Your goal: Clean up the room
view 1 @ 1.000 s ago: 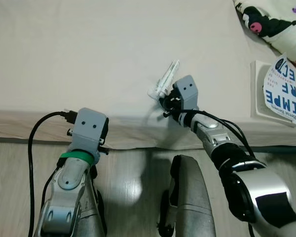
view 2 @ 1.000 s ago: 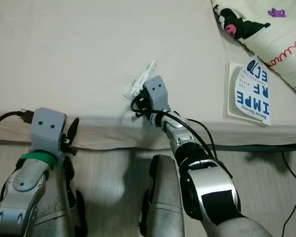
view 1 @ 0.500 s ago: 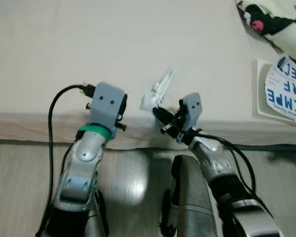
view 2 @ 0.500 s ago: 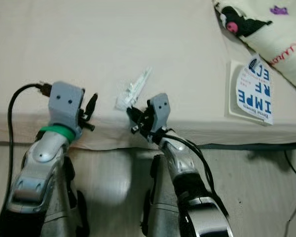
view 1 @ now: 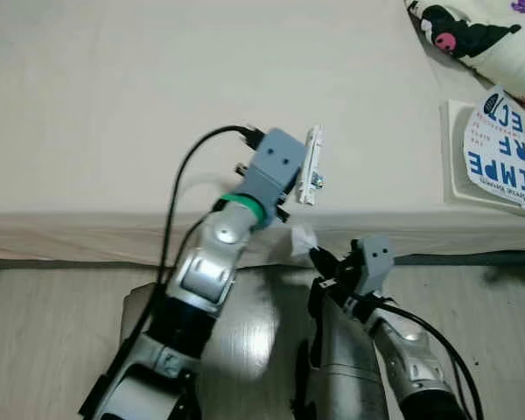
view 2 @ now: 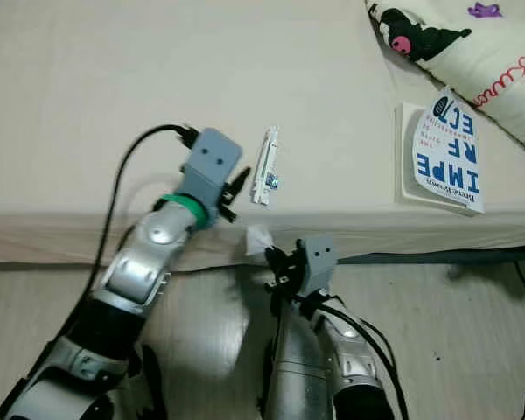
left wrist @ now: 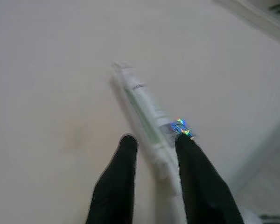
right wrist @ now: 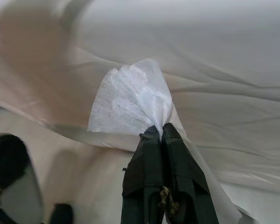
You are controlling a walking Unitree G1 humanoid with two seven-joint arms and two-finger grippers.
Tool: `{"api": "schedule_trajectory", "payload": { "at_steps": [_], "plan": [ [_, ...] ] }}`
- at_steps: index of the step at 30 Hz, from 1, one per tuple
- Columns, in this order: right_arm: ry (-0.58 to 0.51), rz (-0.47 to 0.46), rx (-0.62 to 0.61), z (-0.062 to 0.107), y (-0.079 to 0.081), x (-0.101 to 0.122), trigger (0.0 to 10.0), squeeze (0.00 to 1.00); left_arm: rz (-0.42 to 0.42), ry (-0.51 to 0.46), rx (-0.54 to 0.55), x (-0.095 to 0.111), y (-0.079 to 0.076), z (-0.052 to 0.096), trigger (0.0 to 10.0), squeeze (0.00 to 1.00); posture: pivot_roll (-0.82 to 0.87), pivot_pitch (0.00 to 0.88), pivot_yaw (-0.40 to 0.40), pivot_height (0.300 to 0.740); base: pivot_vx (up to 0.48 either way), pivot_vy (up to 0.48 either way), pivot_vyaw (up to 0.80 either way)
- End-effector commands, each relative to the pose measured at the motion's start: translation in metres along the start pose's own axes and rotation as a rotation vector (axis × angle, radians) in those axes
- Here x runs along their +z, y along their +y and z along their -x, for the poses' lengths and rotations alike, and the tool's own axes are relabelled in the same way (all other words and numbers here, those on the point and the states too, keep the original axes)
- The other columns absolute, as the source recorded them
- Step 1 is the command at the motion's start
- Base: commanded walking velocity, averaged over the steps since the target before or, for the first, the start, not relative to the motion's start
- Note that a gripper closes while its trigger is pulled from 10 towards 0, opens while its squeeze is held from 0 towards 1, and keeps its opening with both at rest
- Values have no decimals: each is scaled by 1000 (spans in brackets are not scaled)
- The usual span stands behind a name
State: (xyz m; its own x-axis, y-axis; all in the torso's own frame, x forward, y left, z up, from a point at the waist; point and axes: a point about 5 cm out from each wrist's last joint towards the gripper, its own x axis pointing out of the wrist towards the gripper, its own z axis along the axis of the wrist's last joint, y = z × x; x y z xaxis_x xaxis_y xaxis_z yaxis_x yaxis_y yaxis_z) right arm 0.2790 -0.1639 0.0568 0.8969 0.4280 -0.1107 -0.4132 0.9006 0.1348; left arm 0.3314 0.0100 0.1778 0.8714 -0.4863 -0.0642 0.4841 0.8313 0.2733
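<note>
While the left pincer (left wrist: 151, 147) straddles, fingers apart, a long clear plastic wrapper (view 1: 312, 164), its lower end is hidden. The right pincer (right wrist: 159, 133) pinches crumpled white tissue (right wrist: 130, 100) below the bed (view 1: 114, 105) edge.

1. The right pincer (right wrist: 162, 133) has its two black fingers (right wrist: 147, 161) pressed together.
2. A crumpled white tissue (right wrist: 130, 102) is pinched at their tips and fans out beyond them.
3. Behind it hangs a wrinkled beige bed sheet (right wrist: 233, 93).
4. A dark blurred shape (right wrist: 7, 163) sits at one edge.
</note>
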Motion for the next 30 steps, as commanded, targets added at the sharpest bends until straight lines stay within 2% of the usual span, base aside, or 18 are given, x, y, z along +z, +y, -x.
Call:
{"api": "schedule_trajectory", "payload": {
  "at_steps": [1,8,10,12,13,15,16,17,20,21,23,24,27,28,29,30],
  "plan": [
    [43,-16,-30,8,-2,-9,0,0,8,44,-20,-9,-8,-2,10000,1000,-49,230,24,501,0,0,0],
    [48,-19,-80,12,-2,-11,0,0,24,86,-10,-15,-15,-10,10000,1000,-49,259,31,501,0,0,0],
    [29,-22,-100,14,-2,-9,0,0,25,118,53,-21,-13,-17,10000,1000,-61,272,36,501,0,0,0],
    [26,-23,-104,14,-2,-9,0,0,21,122,66,-22,-12,-18,10000,1000,-61,272,36,501,0,0,0],
    [15,-27,-106,15,-2,-7,0,0,8,120,97,-23,-9,-21,10000,478,-69,278,39,501,0,0,0],
    [7,-30,-107,15,-1,-5,0,0,1,117,117,-23,-7,-23,10000,478,-69,278,39,501,0,0,0],
    [1,-36,-111,17,0,-2,0,0,13,128,147,-24,-5,-26,10000,0,-74,284,39,501,0,0,0],
    [1,-36,-111,17,0,-2,0,0,13,128,147,-24,-5,-26,10000,0,-74,284,39,501,0,0,0],
    [9,-37,-114,20,1,-2,0,0,110,144,93,-24,-13,-28,10000,0,-77,297,39,501,0,0,0],
    [9,-37,-114,20,1,-2,0,0,110,144,93,-24,-13,-28,10000,0,-77,297,39,501,0,0,0],
    [13,-37,-114,21,2,-3,0,0,191,135,64,-20,-19,-30,10000,0,-77,300,39,501,0,0,0],
    [13,-37,-114,21,2,-3,0,0,191,135,64,-20,-19,-30,10000,0,-77,300,39,501,0,0,0],
    [17,-39,-112,20,4,-4,0,0,230,30,-15,-3,-27,-31,10000,0,-75,303,38,501,0,0,0],
    [18,-40,-112,20,4,-4,0,0,234,-1,-34,2,-30,-31,8706,0,-73,303,38,501,0,0,0],
    [19,-40,-111,20,4,-4,0,0,240,-21,-46,5,-31,-31,8118,0,-73,303,38,501,0,0,0],
    [19,-40,-111,20,4,-4,0,0,240,-21,-46,5,-31,-31,8118,0,-73,303,38,501,0,0,0]
  ]
}}
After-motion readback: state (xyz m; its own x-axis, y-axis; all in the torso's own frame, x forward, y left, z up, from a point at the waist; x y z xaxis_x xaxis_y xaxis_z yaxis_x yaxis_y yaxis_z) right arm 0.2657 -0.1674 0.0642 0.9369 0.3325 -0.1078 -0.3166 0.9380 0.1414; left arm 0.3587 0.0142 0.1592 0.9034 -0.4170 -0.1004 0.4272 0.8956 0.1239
